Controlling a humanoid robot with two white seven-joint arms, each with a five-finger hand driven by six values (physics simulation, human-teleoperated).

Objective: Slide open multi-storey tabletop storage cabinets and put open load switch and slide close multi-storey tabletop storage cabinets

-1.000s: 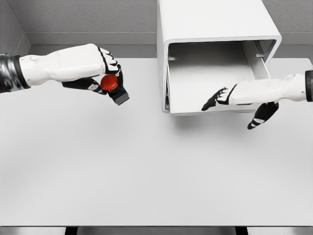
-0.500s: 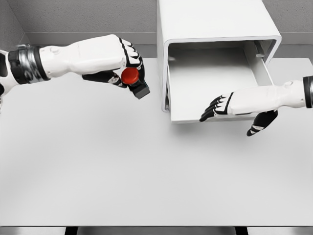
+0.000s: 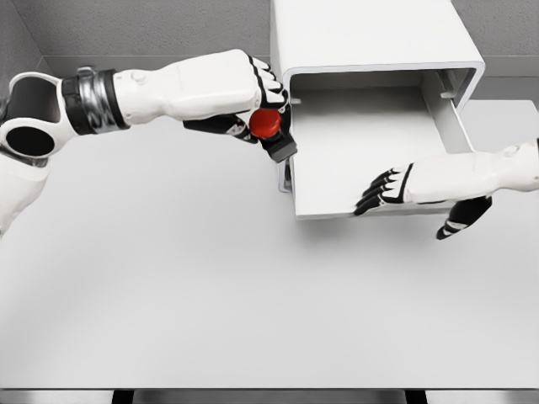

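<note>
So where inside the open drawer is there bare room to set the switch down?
The drawer floor is bare from its left wall to the back. The front right is crowded: the right robot hand rests over the front edge there. The left robot hand, holding the switch, is at the drawer's left wall, so the left and middle floor is free.

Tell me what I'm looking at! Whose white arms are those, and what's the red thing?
These are a robot's two arms, seen from a camera on its head in a computer simulation. The left robot hand holds a switch with a red button and a black base, right at the edge of a white cabinet. The cabinet stands on a pale table with its drawer slid open and nothing inside. The right robot hand has its fingers at the drawer's front edge.
</note>
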